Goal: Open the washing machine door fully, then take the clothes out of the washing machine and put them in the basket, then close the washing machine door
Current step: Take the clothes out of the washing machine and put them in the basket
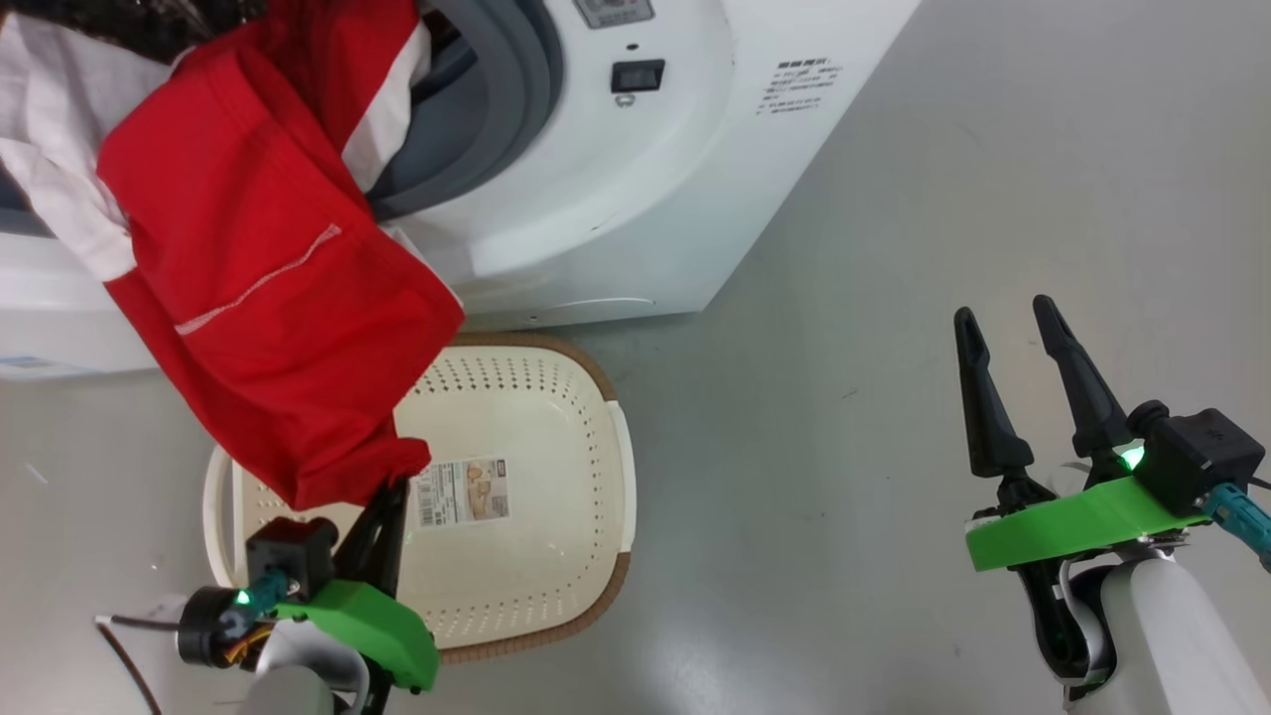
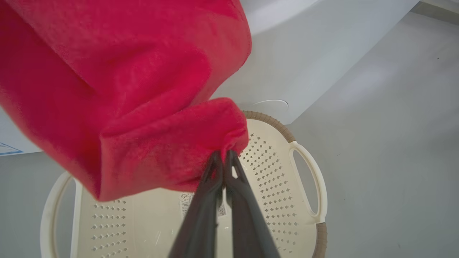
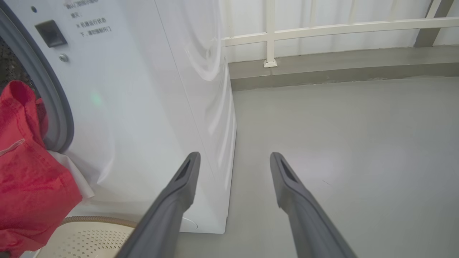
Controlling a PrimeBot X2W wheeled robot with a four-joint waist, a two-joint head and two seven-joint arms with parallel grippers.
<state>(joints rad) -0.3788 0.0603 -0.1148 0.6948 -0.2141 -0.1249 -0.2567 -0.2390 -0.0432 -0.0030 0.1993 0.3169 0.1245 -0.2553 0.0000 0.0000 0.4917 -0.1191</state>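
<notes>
Left claw clamps tight on a bunched corner of the red clothes, which stretch up and away from it into the mouth of the washing machine. The basket waits directly beneath the claw. Right claw stands wide apart and empty, well off to the side. Unloading appears to be under way. The next move is likely to let go of the cloth over the basket.
</notes>
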